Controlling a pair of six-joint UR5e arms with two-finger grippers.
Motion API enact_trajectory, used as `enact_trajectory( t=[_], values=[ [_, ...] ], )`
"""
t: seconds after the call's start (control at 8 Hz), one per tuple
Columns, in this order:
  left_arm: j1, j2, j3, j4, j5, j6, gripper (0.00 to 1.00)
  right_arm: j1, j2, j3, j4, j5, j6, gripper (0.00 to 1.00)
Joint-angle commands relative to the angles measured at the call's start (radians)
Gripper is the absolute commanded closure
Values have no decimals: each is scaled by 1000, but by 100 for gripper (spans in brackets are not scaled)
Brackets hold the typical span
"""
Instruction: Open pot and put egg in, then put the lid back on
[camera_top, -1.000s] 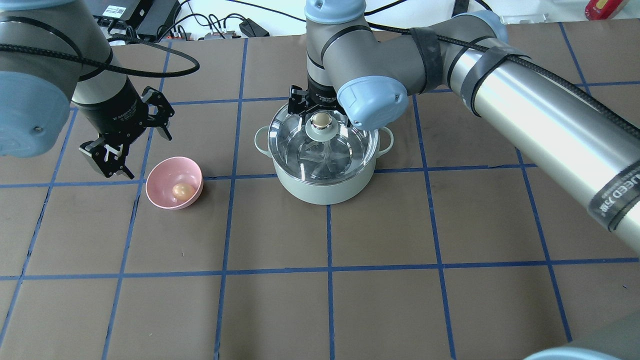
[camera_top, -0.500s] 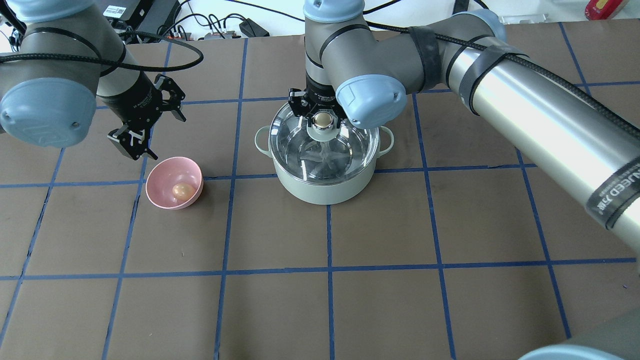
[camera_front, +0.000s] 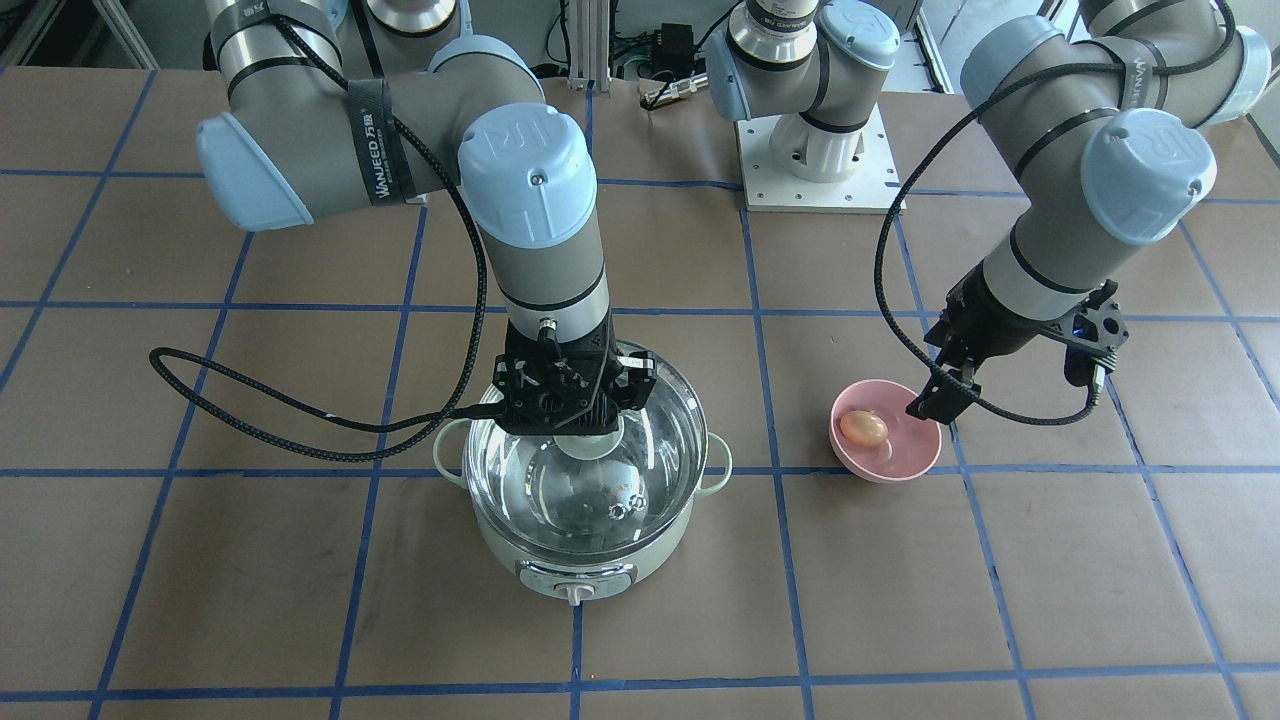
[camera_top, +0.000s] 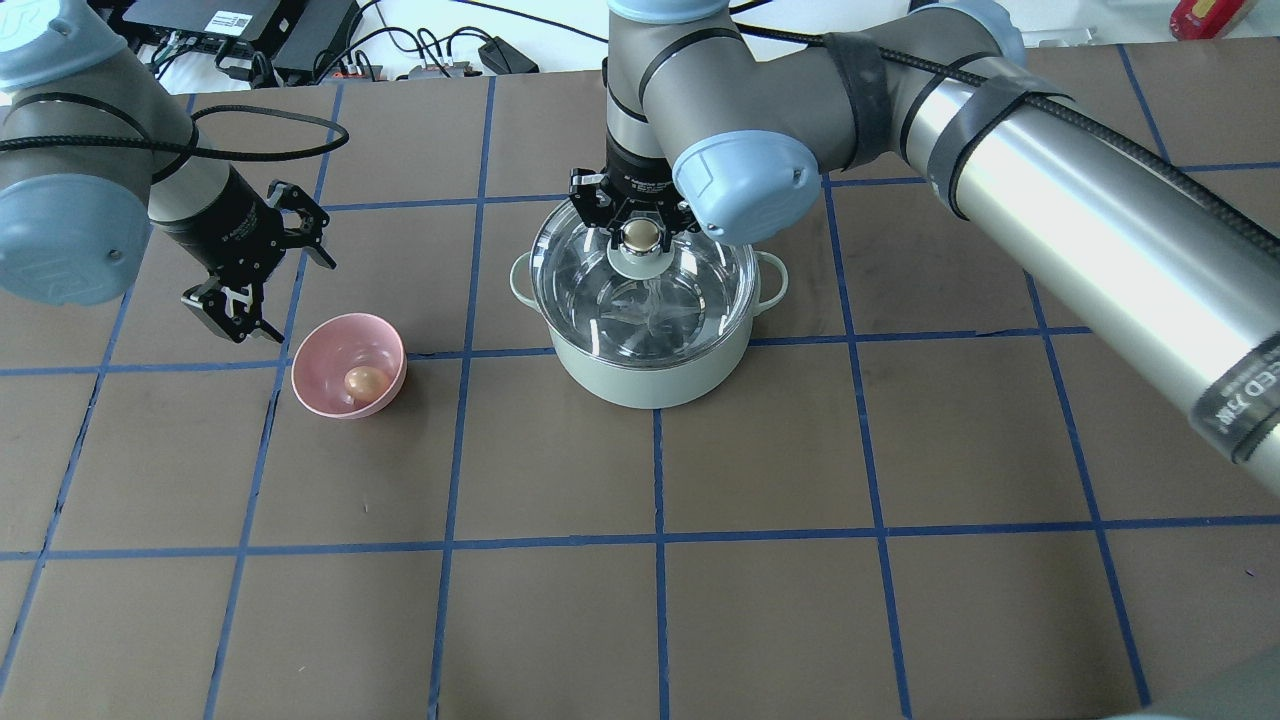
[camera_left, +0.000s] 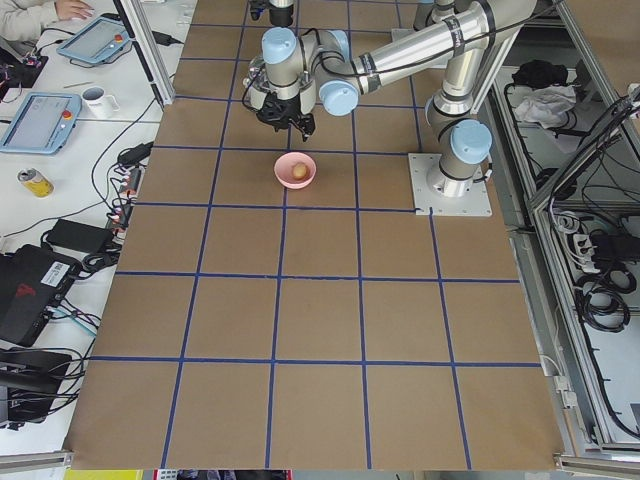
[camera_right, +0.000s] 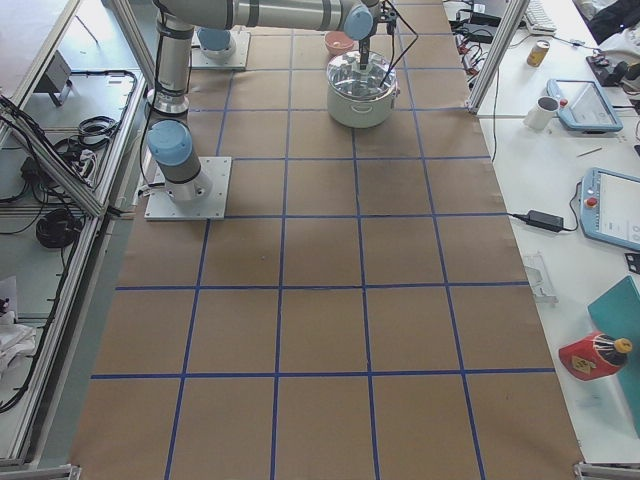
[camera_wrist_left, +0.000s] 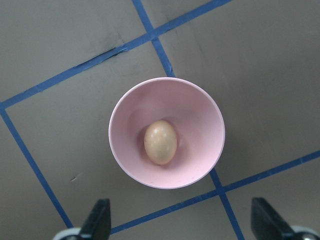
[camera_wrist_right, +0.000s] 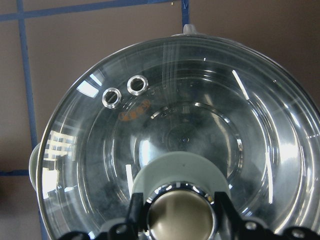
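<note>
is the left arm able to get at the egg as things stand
Probably yes: the left gripper hangs open beside the pink bowl, and the egg lies uncovered in it, nothing between. The bowl's wall may crowd the fingers.

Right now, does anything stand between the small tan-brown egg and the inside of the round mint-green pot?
Yes: the clear glass dome lid covers the mint-green pot, with the right gripper closed on its beige knob. The tan-brown egg lies uncovered in the pink bowl, near the open left gripper.
</note>
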Motion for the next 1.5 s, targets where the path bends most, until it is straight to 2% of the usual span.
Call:
enact_trajectory(
  t=[0.0,0.25,0.62,1.12,1.38],
  values=[
    [4,-31,-21,9,-6,-85,0,-39,-99,-13,111,-18,-148,100],
    [4,-39,-30,12,-4,-87,0,-163,-152,-13,178,0,-250,100],
    [4,-53,-30,87,-3,-84,0,-312,-195,-4,213,-5,-399,100],
    [4,-108,-44,130,2,-72,0,-361,-200,-3,217,-9,-453,100],
    [4,-113,-102,129,14,-72,0,-361,-203,0,220,-15,-454,100]
  ],
)
